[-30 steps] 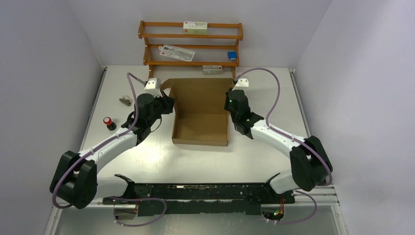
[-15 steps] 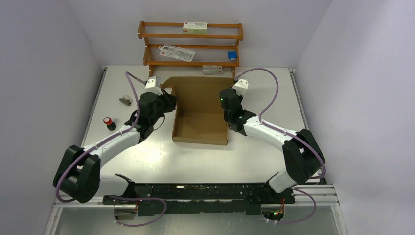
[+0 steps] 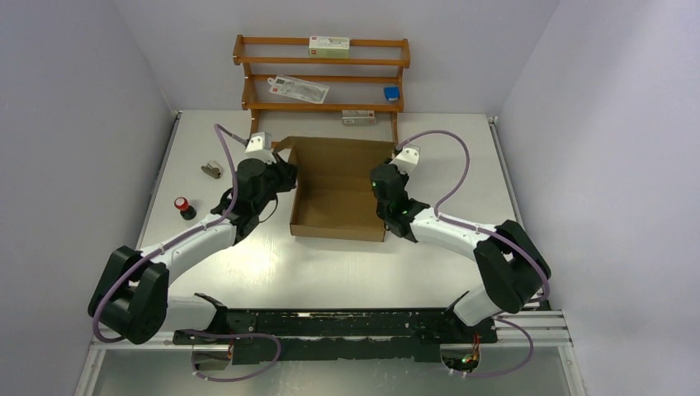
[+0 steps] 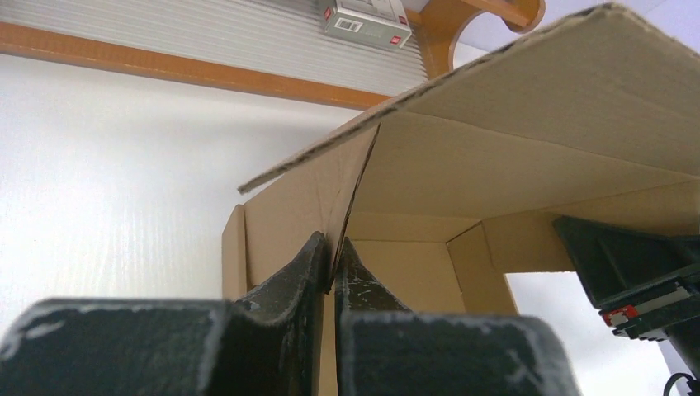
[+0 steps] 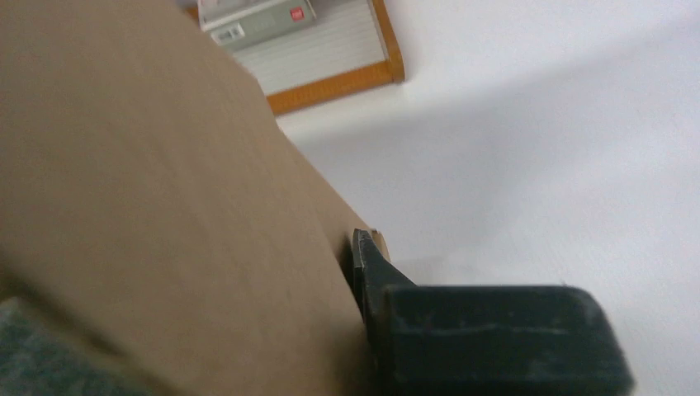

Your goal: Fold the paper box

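Observation:
The paper box [image 3: 337, 198] is brown cardboard in the middle of the table, with its walls up and its big lid flap raised and leaning forward. My left gripper [image 3: 281, 176] is at the box's left wall. In the left wrist view this gripper [image 4: 332, 262] is shut on the thin edge of a side flap of the box [image 4: 528, 140]. My right gripper [image 3: 382, 178] is at the lid's right edge. In the right wrist view cardboard [image 5: 148, 206] fills the left side and lies flat against one dark finger [image 5: 369, 272]; the other finger is hidden behind it.
A wooden shelf [image 3: 322, 76] with small cartons and a blue item [image 3: 391, 93] stands at the back. A red-capped object [image 3: 183, 206] and a small grey object [image 3: 212, 170] lie on the table to the left of the box.
My right gripper has moved down and slightly toward the front with the lid's right edge. The lid has tilted further forward over the box. My left gripper has barely moved.

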